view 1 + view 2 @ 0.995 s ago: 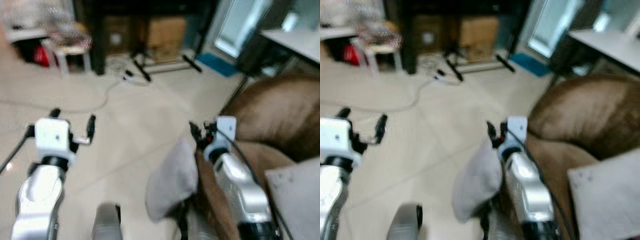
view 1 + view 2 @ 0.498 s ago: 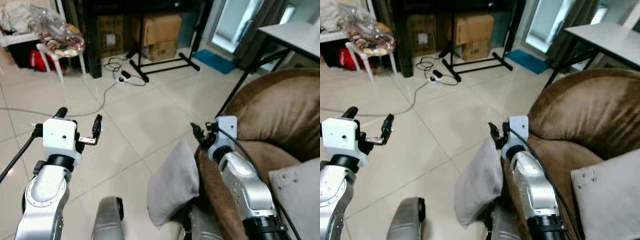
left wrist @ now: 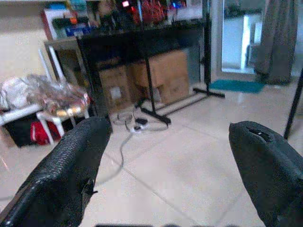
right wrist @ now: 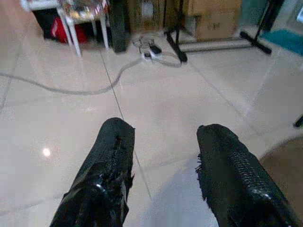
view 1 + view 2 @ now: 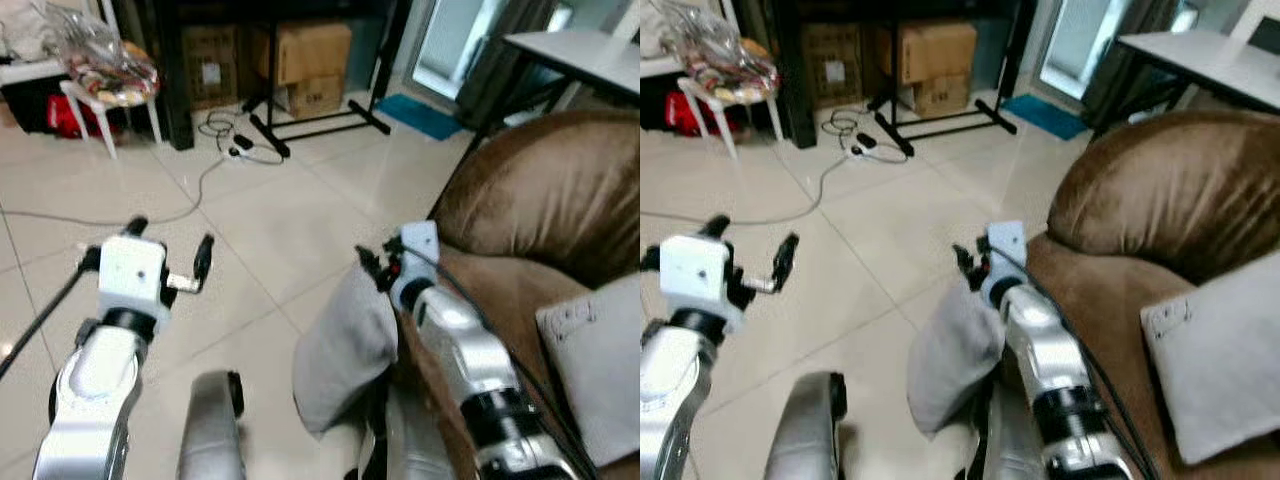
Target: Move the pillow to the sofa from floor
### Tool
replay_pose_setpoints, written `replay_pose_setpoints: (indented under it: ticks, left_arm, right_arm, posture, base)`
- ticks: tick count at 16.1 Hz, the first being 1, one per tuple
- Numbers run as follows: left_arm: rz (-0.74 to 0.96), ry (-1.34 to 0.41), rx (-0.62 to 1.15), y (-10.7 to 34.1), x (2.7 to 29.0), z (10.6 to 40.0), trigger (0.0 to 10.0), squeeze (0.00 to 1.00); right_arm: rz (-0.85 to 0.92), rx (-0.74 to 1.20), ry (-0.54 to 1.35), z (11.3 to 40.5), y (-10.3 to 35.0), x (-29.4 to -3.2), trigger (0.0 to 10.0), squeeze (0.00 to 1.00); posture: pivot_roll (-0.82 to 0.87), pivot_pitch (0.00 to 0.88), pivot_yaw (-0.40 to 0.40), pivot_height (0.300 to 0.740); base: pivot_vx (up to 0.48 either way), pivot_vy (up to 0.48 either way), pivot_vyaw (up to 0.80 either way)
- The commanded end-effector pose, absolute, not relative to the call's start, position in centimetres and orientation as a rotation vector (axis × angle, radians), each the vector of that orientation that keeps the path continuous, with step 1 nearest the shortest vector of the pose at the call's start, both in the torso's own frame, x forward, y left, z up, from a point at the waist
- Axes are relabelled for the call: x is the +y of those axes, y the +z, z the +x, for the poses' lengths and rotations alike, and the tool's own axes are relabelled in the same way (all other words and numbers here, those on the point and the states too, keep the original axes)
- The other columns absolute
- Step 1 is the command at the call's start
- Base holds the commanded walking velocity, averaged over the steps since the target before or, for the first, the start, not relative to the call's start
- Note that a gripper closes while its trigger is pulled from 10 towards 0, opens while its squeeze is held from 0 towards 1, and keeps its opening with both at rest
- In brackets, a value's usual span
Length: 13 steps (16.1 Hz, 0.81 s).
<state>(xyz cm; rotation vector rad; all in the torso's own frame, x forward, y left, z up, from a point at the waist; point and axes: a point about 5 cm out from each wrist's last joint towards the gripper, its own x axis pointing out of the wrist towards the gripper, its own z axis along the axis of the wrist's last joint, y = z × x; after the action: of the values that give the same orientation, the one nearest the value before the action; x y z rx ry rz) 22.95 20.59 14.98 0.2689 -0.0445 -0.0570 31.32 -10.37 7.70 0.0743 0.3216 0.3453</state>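
The right gripper [image 5: 378, 270] hovers with its black fingers spread, empty, just above the soft grey fabric pillow [image 5: 340, 345]. That pillow stands on the glossy beige tiled floor [image 5: 270, 220], leaning against the brown velvety sofa [image 5: 530, 215]. The left gripper [image 5: 170, 262] is splayed wide over bare tiles.

No legible text. Cardboard boxes [image 5: 300, 60] carry pale labels, too blurred to read; the grey cushion on the sofa also bears small markings.

Silver arms, white wrist blocks (black cables), black fingers [image 3: 71, 175]
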Motion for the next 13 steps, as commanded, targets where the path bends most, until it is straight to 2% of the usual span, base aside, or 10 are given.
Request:
replay_pose_setpoints:
  ticks: [1, 5, 6, 7, 8, 10, 13]
  left_arm:
    - [0.275, -0.086, -0.026, 15.0, 20.2, 22.7, 10.0, 0.16]
    - [0.299, -0.150, 0.015, 14.8, 20.0, 21.3, 10.0, 0.17]
    - [0.286, -0.135, 0.022, 14.9, 20.2, 21.0, 10.0, 0.16]
    - [0.290, -0.146, 0.037, 14.9, 20.1, 20.5, 10.0, 0.17]
    - [0.286, -0.152, 0.046, 15.0, 20.0, 20.2, 10.0, 0.17]
    - [0.250, -0.172, 0.048, 15.6, 19.5, 19.6, 10.0, 0.17]
    - [0.258, -0.281, 0.084, 16.2, 19.0, 18.7, 10.0, 0.18]
  right_arm:
    - [0.075, 0.342, 0.318, 31.8, 7.3, -10.6, 10.0, 0.00]
    - [0.030, 0.367, 0.334, 32.4, 6.6, -9.6, 10.0, 0.00]
    - [0.058, 0.374, 0.320, 32.6, 6.3, -9.3, 10.0, 0.07]
    - [0.098, 0.374, 0.284, 32.8, 6.1, -9.3, 10.0, 1.00]
    - [0.117, 0.382, 0.255, 32.8, 5.8, -9.4, 10.0, 1.00]
    - [0.026, 0.443, 0.161, 32.5, 4.5, -10.3, 10.0, 1.00]
    - [-0.004, 0.418, 0.089, 32.9, 4.3, -10.8, 10.0, 1.00]
  posture:
    - [0.14, 0.004, -0.130, 0.495]
    - [0.12, 0.103, -0.125, 0.475]
    - [0.11, 0.146, -0.128, 0.475]
    - [0.11, 0.168, -0.133, 0.475]
    - [0.11, 0.182, -0.138, 0.475]
    - [0.12, 0.222, -0.158, 0.475]
    - [0.14, 0.261, -0.161, 0.475]
  base:
    - [0.000, 0.000, 0.00]
    - [0.000, 0.000, 0.00]
    - [0.000, 0.000, 0.00]
    - [0.000, 0.000, 0.00]
    - [0.000, 0.000, 0.00]
    - [0.000, 0.000, 0.00]
    - [0.000, 0.000, 0.00]
